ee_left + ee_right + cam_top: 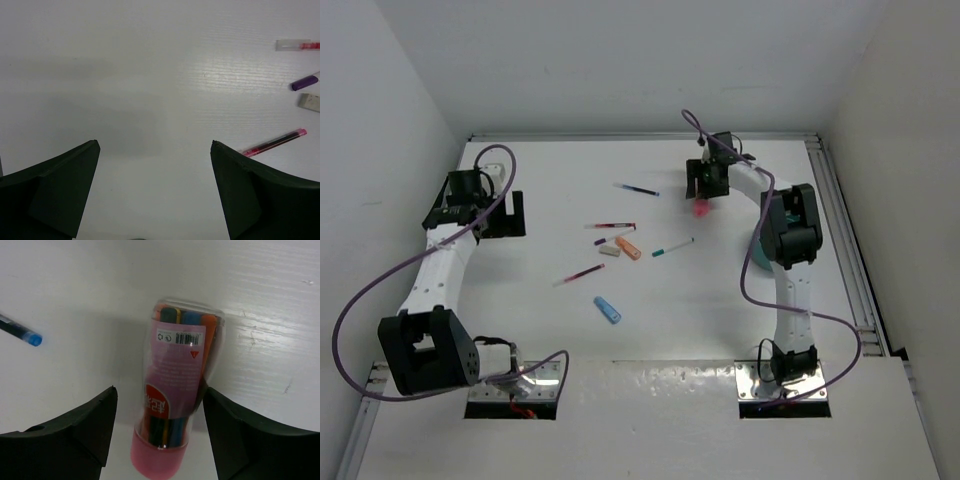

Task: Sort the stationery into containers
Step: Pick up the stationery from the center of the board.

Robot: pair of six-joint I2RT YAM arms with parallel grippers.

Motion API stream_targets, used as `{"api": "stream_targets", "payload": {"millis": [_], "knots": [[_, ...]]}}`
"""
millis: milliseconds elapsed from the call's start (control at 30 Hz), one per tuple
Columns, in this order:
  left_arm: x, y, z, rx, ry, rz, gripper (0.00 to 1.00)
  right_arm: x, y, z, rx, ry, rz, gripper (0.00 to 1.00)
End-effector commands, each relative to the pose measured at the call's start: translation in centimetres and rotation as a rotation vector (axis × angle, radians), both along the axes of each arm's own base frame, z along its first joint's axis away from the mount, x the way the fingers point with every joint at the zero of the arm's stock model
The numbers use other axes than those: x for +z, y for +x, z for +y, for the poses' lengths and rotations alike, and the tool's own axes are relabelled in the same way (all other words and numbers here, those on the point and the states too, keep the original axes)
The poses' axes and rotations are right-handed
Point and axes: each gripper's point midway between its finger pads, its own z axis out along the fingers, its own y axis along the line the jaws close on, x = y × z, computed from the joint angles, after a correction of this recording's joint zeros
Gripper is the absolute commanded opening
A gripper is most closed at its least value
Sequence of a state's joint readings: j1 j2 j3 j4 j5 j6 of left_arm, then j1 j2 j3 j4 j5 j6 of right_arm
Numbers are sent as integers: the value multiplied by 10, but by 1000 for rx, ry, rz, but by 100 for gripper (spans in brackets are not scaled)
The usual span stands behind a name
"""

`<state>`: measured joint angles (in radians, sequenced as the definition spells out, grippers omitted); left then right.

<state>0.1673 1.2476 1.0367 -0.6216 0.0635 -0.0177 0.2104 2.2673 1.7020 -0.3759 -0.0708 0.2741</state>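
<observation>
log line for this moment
left gripper: open, idle | right gripper: closing, astride pink tube | phase: grasp

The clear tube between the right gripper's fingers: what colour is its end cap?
Pink: the tube has a pink cap, clearest in the right wrist view.

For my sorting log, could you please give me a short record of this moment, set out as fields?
left gripper: open, above bare table
right gripper: closing, straddling the pink-capped tube
pink-capped tube: lying on the table, coloured pens inside
organiser cup: teal, mostly hidden behind the right arm; contents not visible
loose on table: blue pen, red pen, second red pen, teal pen, eraser, orange stick, blue stick
</observation>
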Motion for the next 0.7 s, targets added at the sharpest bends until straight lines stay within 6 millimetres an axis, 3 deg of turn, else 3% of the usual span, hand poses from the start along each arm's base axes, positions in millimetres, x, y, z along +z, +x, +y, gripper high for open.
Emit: {"api": "stream_targets", "payload": {"millis": [0, 133, 167, 267, 333, 367, 433, 467, 500, 567, 667], "knots": [[6, 7, 2, -13, -21, -12, 100, 5, 15, 9, -6, 19, -36, 67], [6, 9, -2, -33, -48, -17, 100, -6, 12, 10, 1, 17, -13, 48], [8, 9, 0, -71, -26, -23, 100, -7, 8, 14, 15, 24, -5, 35], [24, 10, -11, -207, -57, -101, 100, 5, 0, 19, 71, 35, -2, 14], [46, 7, -29, -328, -81, -195, 100, 19, -16, 35, 188, 89, 11, 9], [52, 5, -33, -397, -49, -236, 99, 40, -28, 51, 294, 133, -10, 3], [75, -4, -55, -602, -4, -358, 95, 63, -55, 71, 423, 193, 15, 0], [83, -10, -63, -675, 23, -400, 95, 89, -65, 78, 482, 224, -8, 0], [98, -23, -78, -772, 41, -480, 95, 98, -93, 88, 582, 272, 46, 0], [113, -34, -90, -915, 161, -575, 93, 131, -120, 107, 671, 314, 50, 0], [138, -69, -119, -1160, 372, -761, 93, 158, -177, 136, 748, 445, 159, 0]]}}
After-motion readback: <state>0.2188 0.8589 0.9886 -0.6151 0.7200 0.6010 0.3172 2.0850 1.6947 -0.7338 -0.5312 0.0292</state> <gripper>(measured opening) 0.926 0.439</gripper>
